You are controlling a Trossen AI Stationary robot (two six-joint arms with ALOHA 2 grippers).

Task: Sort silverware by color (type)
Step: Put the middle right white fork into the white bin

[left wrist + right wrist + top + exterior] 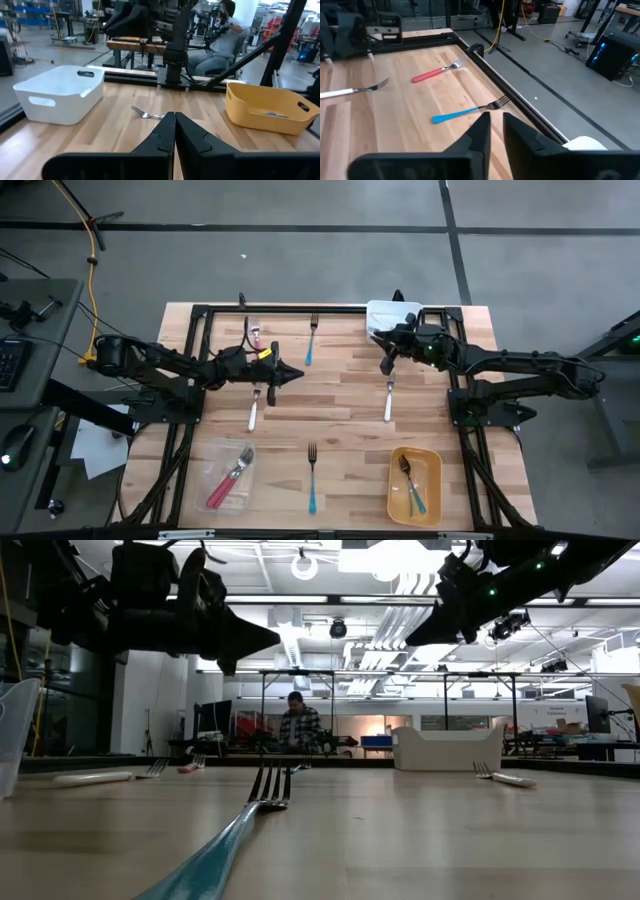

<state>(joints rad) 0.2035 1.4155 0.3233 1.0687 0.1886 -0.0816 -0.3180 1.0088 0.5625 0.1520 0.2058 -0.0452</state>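
High view: the left gripper [292, 373] hangs over the table's left-centre just above a white-handled fork [254, 409], the right gripper [386, 363] above another white-handled fork [389, 399]; blue-handled forks lie at the far edge [311, 340] and near edge [312, 478], and red-handled pieces sit in a clear container [228, 475], mixed ones in a yellow bin [415, 484]. Low view: the near blue fork [235, 830] fills the foreground; handles behind are in view. Left wrist view: fingers [160, 135] pressed together, holding nothing; the yellow bin's contents are hard to make out. Right wrist view: fingers [481, 131] slightly parted, empty; a red-handled fork [437, 70] lies beyond. Likely risk: thin, flat handles may slip or skid when pinched, or land in a mismatched bin.
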